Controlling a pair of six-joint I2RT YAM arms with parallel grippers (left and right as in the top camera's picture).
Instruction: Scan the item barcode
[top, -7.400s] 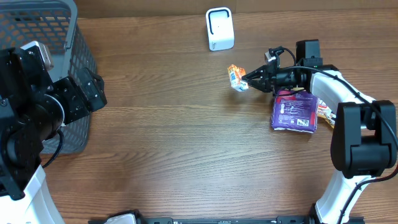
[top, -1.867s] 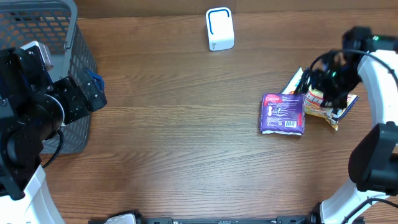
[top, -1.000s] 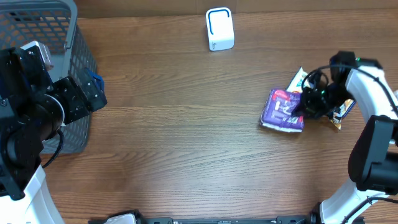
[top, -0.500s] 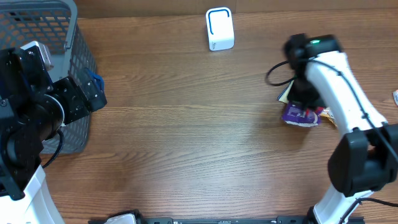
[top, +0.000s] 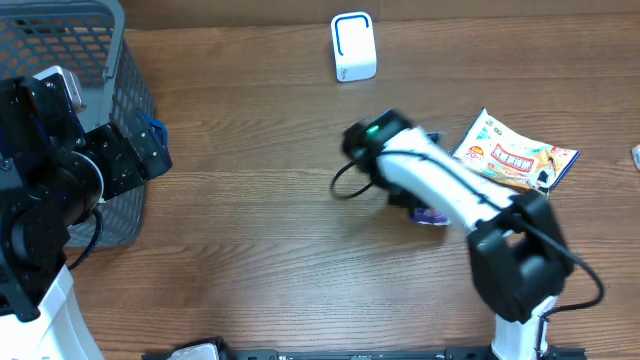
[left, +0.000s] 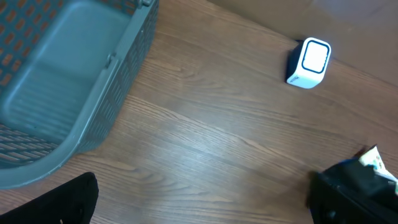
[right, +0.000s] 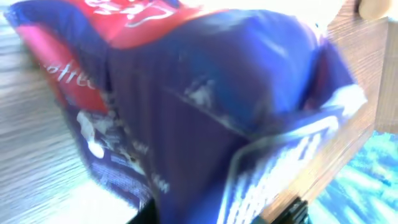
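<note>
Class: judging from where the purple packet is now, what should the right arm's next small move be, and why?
Probably carry the purple packet toward the white scanner, barcode side facing it. The packet is near mid-table under the right arm, well apart from the scanner at the far edge; the wrist view shows only blurred wrapper.

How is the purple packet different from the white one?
The purple packet is dark with red; the white packet is pale with orange print. The purple one sits mostly hidden under the right arm; the white one lies flat in the open. Both are printed packets.
</note>
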